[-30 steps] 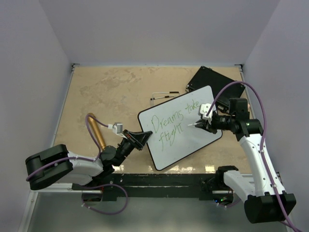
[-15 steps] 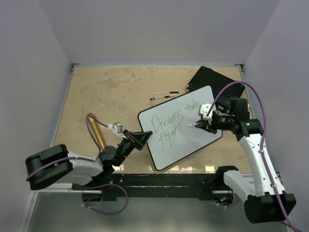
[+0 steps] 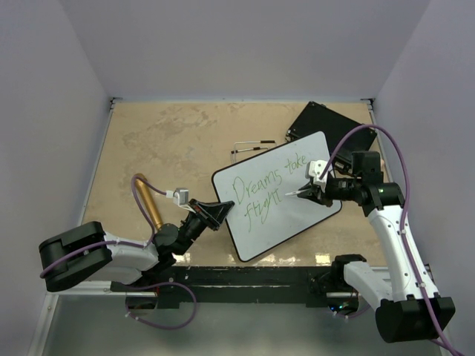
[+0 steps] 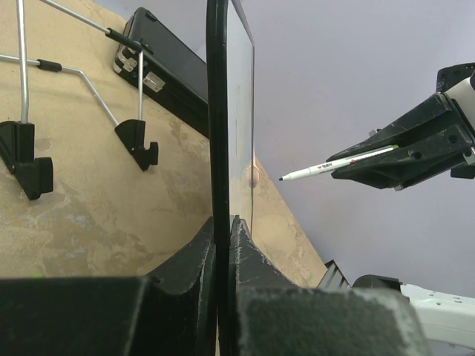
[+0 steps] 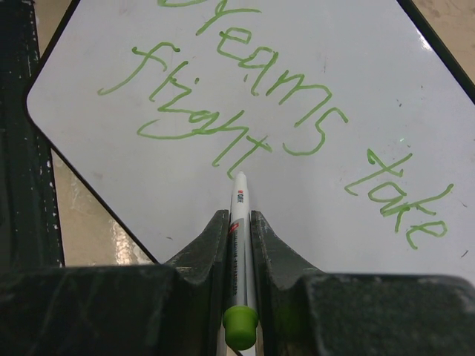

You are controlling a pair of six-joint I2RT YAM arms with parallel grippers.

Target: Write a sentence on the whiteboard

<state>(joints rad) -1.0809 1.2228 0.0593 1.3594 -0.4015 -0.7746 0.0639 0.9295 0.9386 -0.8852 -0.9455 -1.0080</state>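
The whiteboard [image 3: 289, 211], glossy white with a thin black frame, lies tilted at mid table and reads "Dreams take flight" in green. My left gripper [image 3: 215, 210] is shut on its left edge; in the left wrist view the board's edge [image 4: 217, 111] stands between the jaws. My right gripper [image 3: 310, 191] is shut on a white marker [image 3: 300, 191] with a green end cap. In the right wrist view the marker [image 5: 239, 222] points at the whiteboard [image 5: 349, 81], its tip just below the end of "flight". In the left wrist view the marker [image 4: 338, 162] hangs off the board's face.
A black case [image 3: 326, 122] lies behind the whiteboard at the back right. A thin wire stand [image 3: 249, 147] with black feet lies on the tan table, also in the left wrist view [image 4: 74, 74]. A brass-coloured tube [image 3: 147, 199] lies at the left.
The right gripper and marker have shifted slightly toward the left; the left gripper and whiteboard have not moved.
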